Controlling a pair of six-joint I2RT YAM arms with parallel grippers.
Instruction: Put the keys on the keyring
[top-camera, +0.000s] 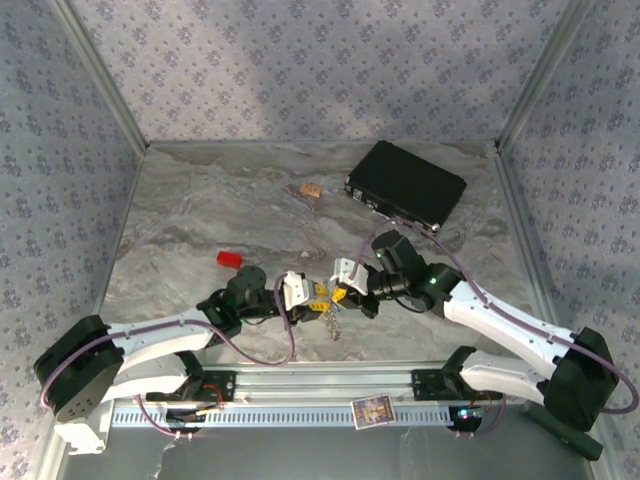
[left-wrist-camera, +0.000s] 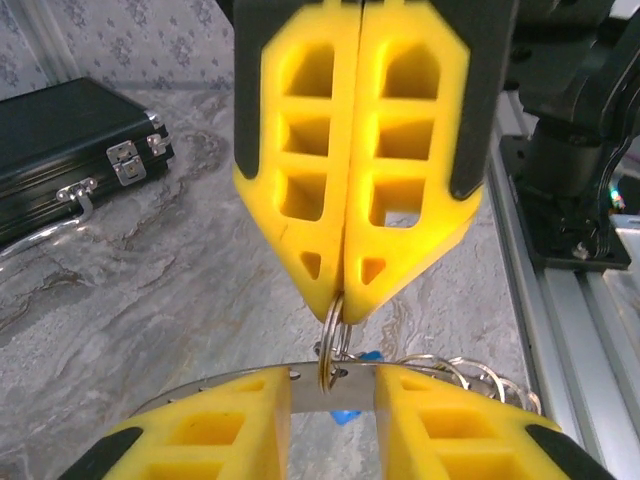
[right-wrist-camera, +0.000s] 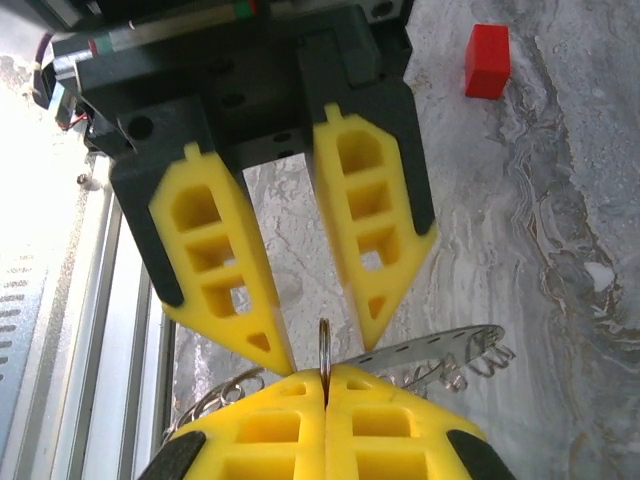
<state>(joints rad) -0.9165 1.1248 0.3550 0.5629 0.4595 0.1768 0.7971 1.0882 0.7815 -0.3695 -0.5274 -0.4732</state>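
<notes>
marble tabletop (top-camera: 200, 200): one keyring (right-wrist-camera: 430, 347), one black case (top-camera: 405, 185), one red block (top-camera: 230, 259)

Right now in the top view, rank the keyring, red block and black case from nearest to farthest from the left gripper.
1. keyring, at the tips of the left gripper
2. red block, farther back on the left
3. black case, far right

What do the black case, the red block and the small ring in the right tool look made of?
Black case: hard matte shell, material unclear, with shiny metal latches. Red block: likely plastic or painted wood, evenly matte. Small ring: thin, bright metal wire.
</notes>
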